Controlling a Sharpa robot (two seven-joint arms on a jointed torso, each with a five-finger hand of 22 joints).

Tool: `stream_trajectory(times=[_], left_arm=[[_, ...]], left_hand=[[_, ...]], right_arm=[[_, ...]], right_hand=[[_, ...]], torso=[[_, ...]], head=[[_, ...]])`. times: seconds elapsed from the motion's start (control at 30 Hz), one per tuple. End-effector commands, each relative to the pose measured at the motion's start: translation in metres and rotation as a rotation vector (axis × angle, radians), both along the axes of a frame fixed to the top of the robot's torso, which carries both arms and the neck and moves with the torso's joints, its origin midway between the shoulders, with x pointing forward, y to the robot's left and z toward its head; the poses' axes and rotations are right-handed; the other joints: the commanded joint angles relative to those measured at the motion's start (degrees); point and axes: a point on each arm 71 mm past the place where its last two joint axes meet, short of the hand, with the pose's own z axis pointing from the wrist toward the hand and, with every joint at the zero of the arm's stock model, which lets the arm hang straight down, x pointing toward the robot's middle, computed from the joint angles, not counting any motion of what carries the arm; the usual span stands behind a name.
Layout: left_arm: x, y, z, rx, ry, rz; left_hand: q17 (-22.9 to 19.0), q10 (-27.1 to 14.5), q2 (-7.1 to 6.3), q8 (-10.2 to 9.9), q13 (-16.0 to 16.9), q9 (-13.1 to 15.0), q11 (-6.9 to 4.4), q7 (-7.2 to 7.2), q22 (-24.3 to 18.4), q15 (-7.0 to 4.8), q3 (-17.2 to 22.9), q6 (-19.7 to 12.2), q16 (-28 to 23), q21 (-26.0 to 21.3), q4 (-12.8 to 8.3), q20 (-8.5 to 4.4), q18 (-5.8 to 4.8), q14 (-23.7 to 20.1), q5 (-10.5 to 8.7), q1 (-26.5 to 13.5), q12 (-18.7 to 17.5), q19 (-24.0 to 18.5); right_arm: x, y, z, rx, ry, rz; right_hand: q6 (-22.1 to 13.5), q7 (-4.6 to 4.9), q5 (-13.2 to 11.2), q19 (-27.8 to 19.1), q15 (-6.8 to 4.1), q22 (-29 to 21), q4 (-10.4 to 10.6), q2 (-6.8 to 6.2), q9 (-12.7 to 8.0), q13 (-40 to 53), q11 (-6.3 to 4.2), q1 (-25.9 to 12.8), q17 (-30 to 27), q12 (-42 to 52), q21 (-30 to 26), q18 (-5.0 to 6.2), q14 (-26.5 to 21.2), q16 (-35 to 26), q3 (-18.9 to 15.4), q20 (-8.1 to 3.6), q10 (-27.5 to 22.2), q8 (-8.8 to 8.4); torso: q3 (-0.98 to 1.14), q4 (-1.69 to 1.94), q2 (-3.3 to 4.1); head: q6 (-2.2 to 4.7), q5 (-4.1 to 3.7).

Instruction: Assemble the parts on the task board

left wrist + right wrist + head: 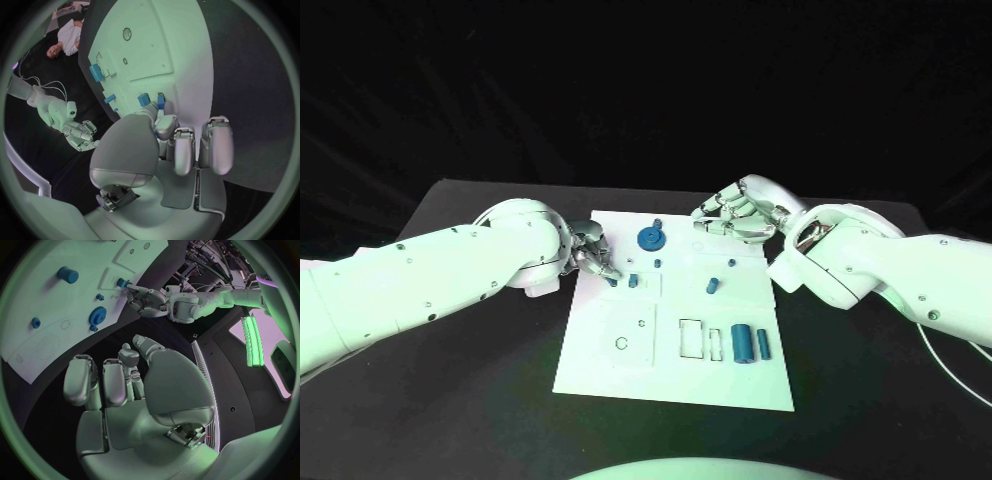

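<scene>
The white task board lies mid-table. A blue gear sits at its far end, and two blue cylinders stand side by side near the right edge. My left hand hovers at the board's left edge, its thumb and a finger pinching a small blue part beside another small blue part on the board. My right hand hangs over the far right corner, fingers curled in with nothing in them. The right wrist view shows the gear and the left hand.
More small blue parts lie mid-board, with another small blue part near the gear. Outlined slots and a round hole mark the near half. Black table surrounds the board.
</scene>
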Motion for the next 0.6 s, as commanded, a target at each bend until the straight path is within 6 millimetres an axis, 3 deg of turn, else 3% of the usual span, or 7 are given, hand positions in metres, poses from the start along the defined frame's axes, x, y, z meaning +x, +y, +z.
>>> stream_trajectory(times=[0.03,0.6], left_arm=[[-0.0026,-0.0023,-0.0028,0.010,0.019,-0.030],[-0.0041,-0.0036,-0.0035,0.016,0.034,-0.029]], left_hand=[[15.1,0.4,-0.11,0.2,0.0,3.4,-0.12,-0.65,10.1,-0.30,5.1,0.8,0.1,0.3,-4.8,-0.28,-0.02,6.1,0.19,0.3,0.1,2.7],[15.1,0.7,-0.41,0.2,0.3,3.5,-0.12,-0.64,10.1,-0.31,6.1,1.1,0.1,0.2,-4.5,-0.28,-0.01,6.1,0.19,-0.1,0.3,2.7]], right_arm=[[-0.0008,0.0014,-0.0012,-0.004,0.011,0.021],[-0.0010,0.0008,-0.0007,-0.001,0.006,0.018]], right_hand=[[-0.6,0.01,0.1,-0.5,0.48,-0.1,0.4,0.26,0.1,0.0,-0.01,-0.3,0.0,-0.1,-0.4,0.90,1.9,-0.3,0.0,-0.10,-0.3,-0.27],[-0.6,0.01,0.1,-0.5,0.48,-0.1,0.4,0.26,0.1,0.0,-0.01,-0.3,0.0,-0.1,-0.4,0.90,1.9,-0.3,0.0,-0.10,-0.3,-0.27]], torso=[[0.01,0.00,0.02],[0.04,0.01,0.00]], head=[[-0.05,0.00],[-0.21,-0.08]])
